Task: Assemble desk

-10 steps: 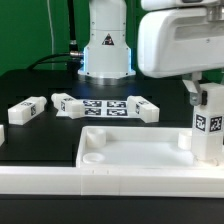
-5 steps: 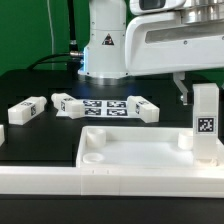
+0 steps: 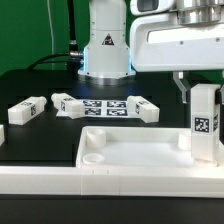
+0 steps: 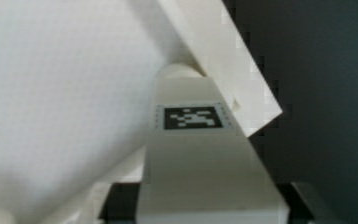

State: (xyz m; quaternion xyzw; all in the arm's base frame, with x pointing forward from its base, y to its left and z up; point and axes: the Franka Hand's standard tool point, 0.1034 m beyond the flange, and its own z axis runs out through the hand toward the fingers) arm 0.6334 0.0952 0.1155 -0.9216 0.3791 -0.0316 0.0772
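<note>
Warning triangle (image 3: 107, 47) on robot base (image 3: 105, 68); square tag (image 3: 205, 125) on upright leg (image 3: 205, 100)

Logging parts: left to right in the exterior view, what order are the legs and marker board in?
Lying white plastic square leg, second lying leg, flat white marker board, third lying leg, upright leg.

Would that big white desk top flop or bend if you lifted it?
Probably not: the desk top looks like thick moulded plastic with a raised rim, so likely stiff. It lies wide and flat, so a push would probably slide it, not tip it.
</note>
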